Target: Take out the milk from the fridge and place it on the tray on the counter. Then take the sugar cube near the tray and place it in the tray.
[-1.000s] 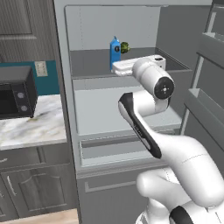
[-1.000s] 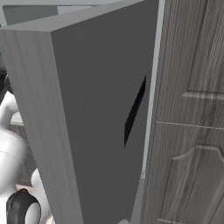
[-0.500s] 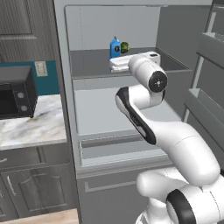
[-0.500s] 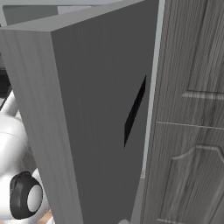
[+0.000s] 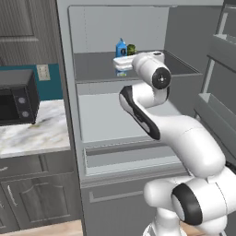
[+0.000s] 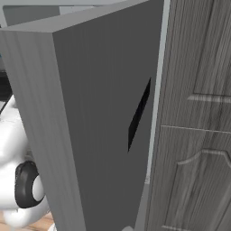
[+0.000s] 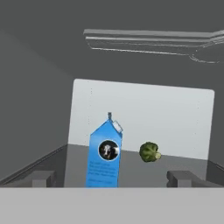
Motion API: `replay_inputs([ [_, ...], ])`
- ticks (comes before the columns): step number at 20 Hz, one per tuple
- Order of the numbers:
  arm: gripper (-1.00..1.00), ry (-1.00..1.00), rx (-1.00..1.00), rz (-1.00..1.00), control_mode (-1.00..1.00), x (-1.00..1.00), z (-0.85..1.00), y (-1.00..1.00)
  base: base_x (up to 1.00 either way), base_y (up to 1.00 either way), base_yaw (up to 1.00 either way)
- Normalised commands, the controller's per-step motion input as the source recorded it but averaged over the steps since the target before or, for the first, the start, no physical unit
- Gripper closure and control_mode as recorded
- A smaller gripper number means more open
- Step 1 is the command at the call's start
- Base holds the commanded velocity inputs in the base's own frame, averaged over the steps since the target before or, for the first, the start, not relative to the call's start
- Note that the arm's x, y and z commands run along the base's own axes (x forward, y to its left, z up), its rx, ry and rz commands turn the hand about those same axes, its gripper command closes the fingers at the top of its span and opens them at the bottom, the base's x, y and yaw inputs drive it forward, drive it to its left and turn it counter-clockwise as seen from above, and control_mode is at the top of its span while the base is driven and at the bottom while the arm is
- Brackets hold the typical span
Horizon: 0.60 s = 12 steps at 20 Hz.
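Here the tool (image 7: 112, 177) hangs released before the milk carton (image 7: 104, 155); off-centre jaws could tip it into the green broccoli (image 7: 149, 152) just right of it

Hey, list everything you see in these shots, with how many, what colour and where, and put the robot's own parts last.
milk: one, bright blue carton, upright on the upper fridge shelf, ahead of the gripper.
green broccoli: one, small, on the same shelf, beside the milk and apart from it.
fridge: one, grey with pale interior, open, shelves and a drawer below.
fridge door: one, grey, swung open, close in the right base view.
microwave: one, black, on the counter left of the fridge.
counter: one, white-and-grey marbled, over grey cabinets.
wall outlet: one, pale, on the teal wall.
arm: one, white, reaching into the fridge.
gripper: one, open, holding nothing, facing the milk.
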Motion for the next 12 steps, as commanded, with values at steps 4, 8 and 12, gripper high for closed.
replay_inputs([
  [4,-1.00,0.01,0.00,0.00,-1.00,0.30,0.00,0.13,0.00,0.00,0.00],
  [8,-1.00,0.02,0.00,0.00,-1.00,0.15,0.00,0.15,0.00,0.00,0.00],
  [12,-1.00,0.02,0.00,0.00,-1.00,0.08,0.00,0.08,0.00,0.00,0.00],
])
